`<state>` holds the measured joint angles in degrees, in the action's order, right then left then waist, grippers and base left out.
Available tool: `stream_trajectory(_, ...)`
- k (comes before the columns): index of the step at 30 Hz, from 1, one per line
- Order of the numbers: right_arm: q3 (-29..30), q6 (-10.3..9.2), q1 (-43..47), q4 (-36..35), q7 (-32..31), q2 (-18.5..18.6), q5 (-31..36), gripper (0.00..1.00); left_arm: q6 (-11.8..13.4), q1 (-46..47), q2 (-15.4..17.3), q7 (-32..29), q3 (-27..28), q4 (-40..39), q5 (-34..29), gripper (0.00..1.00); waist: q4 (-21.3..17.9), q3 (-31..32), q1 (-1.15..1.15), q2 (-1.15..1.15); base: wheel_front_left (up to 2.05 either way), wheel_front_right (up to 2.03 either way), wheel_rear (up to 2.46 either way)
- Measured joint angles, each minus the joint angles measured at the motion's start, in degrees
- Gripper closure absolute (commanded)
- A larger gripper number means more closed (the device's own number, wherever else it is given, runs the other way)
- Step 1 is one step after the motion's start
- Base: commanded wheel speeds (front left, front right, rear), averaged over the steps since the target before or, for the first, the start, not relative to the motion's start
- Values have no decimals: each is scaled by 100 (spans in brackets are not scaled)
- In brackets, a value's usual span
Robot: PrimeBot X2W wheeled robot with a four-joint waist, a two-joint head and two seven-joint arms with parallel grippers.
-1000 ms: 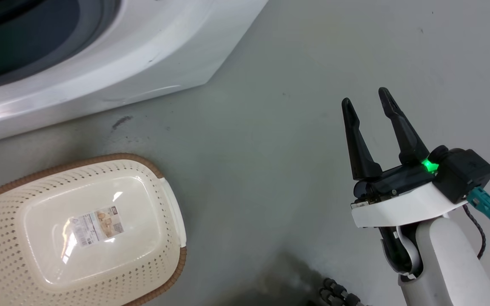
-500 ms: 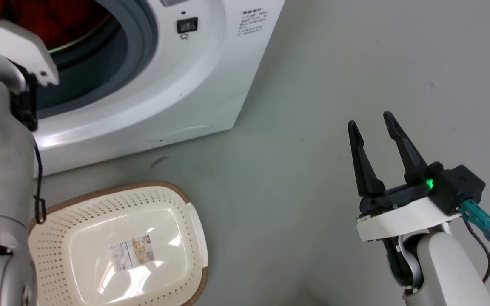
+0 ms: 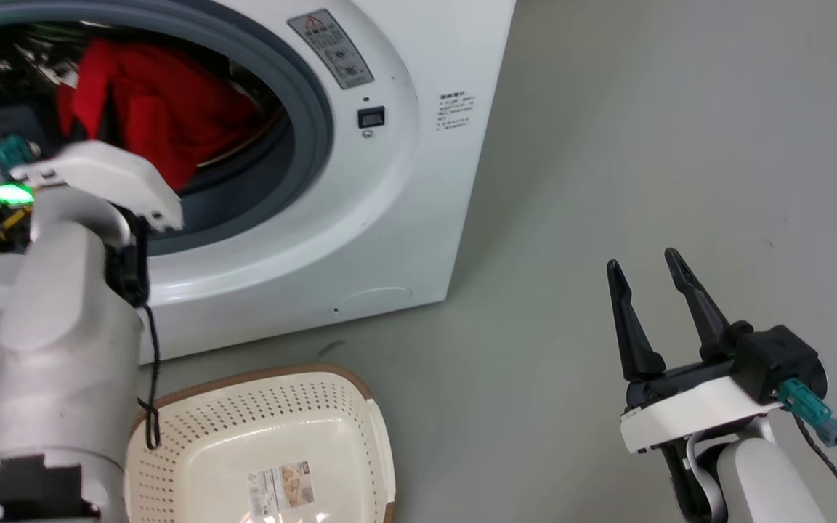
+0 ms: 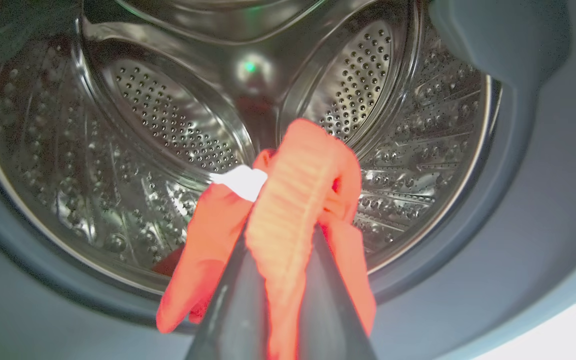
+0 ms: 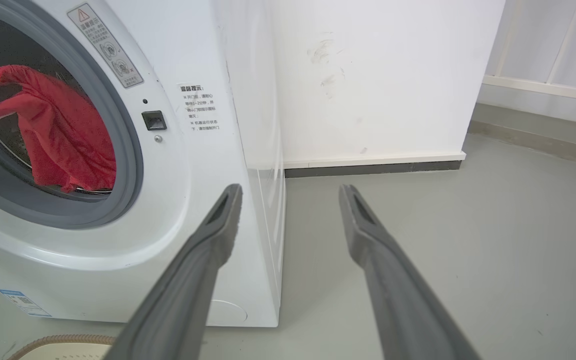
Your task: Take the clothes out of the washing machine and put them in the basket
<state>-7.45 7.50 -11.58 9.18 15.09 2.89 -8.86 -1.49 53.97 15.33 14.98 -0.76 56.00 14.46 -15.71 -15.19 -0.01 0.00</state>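
1. Grey smooth floor [image 3: 571,181] lies under everything, and a white wall [image 5: 368,75] stands behind in the right wrist view.
2. Far left, the left gripper [image 4: 279,245] is inside the perforated steel drum [image 4: 158,115] of the large white front-loading washing machine [image 3: 404,218]. Its two dark fingers are clamped on a bright red soft fabric garment [image 4: 298,190] with white trim, which hangs from them within the grey rubber door ring [image 3: 317,131].
3. On the floor just before the washer sits the cream perforated plastic basket [image 3: 280,396] with a brown rim, a paper label [image 3: 284,487] on its bottom.
4. Far right, well apart from the machine, the right gripper [image 3: 642,259] hovers over the floor, its fingers spread.
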Motion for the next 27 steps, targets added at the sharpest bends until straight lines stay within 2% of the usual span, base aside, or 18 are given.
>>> stream_trajectory(7,63,0,219,41,-40,0,70,0,29,-931,-387,1,183,-1043,41,100,261,485,0,0,0,0,0)
stream_trajectory(18,224,0,609,-87,-255,0,133,0,-47,-2199,-879,9,99,-2902,-63,100,590,1053,0,0,0,0,0)
stream_trajectory(21,220,0,716,-142,-313,-1,165,0,-40,-2600,-972,9,43,-3561,-54,100,641,1220,0,0,0,0,0)
stream_trajectory(27,309,0,904,-292,-399,0,175,0,148,-3653,-1050,-240,-110,-5165,-58,100,707,1397,0,0,0,0,0)
